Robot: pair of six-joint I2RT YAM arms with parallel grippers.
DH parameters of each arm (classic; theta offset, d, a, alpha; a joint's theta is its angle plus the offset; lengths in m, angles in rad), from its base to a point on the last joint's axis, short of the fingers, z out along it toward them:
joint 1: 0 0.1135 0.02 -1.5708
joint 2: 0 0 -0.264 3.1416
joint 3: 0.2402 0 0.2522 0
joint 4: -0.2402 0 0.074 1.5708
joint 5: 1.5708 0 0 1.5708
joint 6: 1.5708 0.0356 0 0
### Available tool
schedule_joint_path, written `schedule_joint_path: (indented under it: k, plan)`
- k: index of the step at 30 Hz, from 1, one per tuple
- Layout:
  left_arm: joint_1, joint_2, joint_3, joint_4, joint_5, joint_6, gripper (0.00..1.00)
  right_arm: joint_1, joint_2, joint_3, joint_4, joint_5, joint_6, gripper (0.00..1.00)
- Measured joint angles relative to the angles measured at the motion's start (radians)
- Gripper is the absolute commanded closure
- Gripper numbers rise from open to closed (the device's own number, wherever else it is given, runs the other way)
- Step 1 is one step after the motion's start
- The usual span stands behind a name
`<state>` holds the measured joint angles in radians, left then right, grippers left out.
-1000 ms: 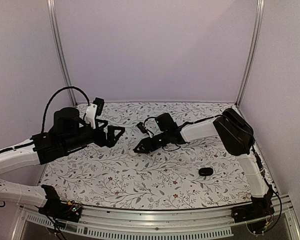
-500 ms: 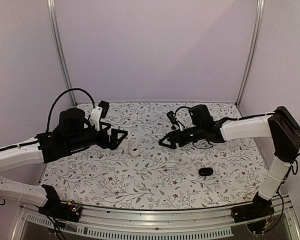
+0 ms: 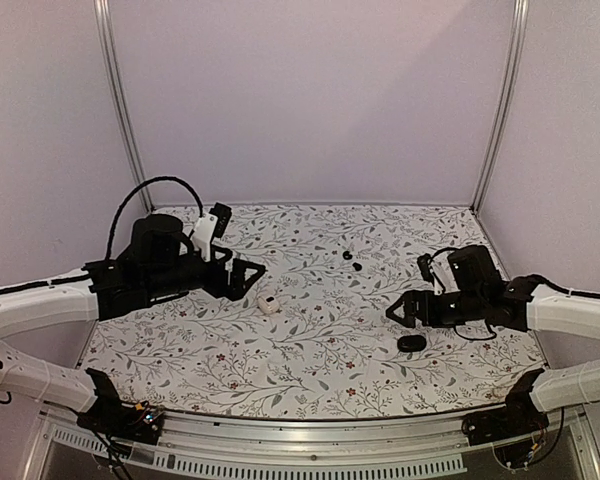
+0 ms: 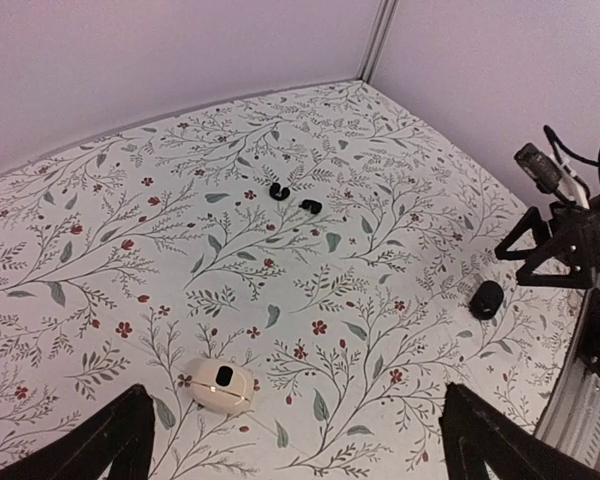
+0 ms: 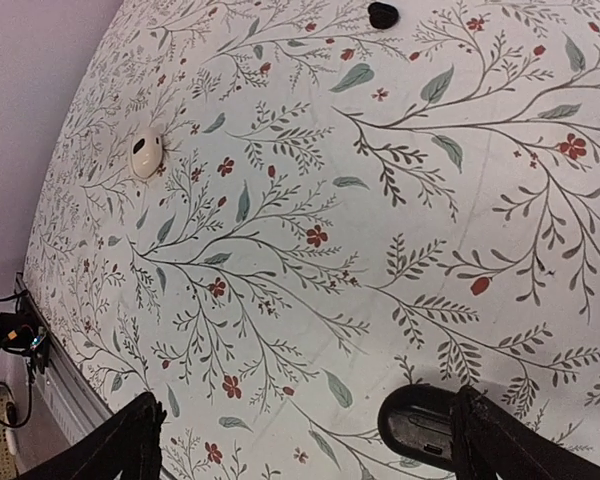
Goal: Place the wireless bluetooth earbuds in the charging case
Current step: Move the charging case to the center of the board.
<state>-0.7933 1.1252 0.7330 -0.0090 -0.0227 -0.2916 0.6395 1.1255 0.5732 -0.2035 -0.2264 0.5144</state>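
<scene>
The two black earbuds (image 3: 347,255) (image 3: 357,267) lie side by side at the table's middle back; the left wrist view shows both (image 4: 277,190) (image 4: 311,207). A white case (image 3: 268,305) (image 4: 221,385) lies shut, just right of my open, empty left gripper (image 3: 248,274) (image 4: 295,455). A black oval case (image 3: 412,343) (image 5: 425,420) lies shut at the front right, below my open right gripper (image 3: 398,308) (image 5: 310,455). Which of the two is the charging case I cannot tell.
The flowered table cover (image 3: 310,370) runs to purple walls at the back and both sides. A metal rail (image 3: 310,428) edges the front. The right arm (image 4: 560,240) shows at the right of the left wrist view.
My right gripper has let go beside the white case, opened wide and swung right and forward to the black oval case. The left gripper edged right toward the white case.
</scene>
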Motion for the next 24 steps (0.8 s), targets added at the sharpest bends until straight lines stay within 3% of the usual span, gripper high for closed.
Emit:
schedule_joint_path:
  k: [7,15,24]
  plan:
    - [0.0,0.009,0.001,0.017,0.018,0.0,0.0,-0.068,0.032,-0.031,-0.06,0.049,0.09,0.03]
    - [0.0,0.009,0.001,0.026,0.021,0.001,0.0,-0.071,0.145,-0.047,-0.056,0.003,0.105,0.24]
    - [0.0,0.018,0.001,0.034,0.032,0.003,0.0,-0.052,0.187,-0.056,0.044,-0.169,0.13,0.36]
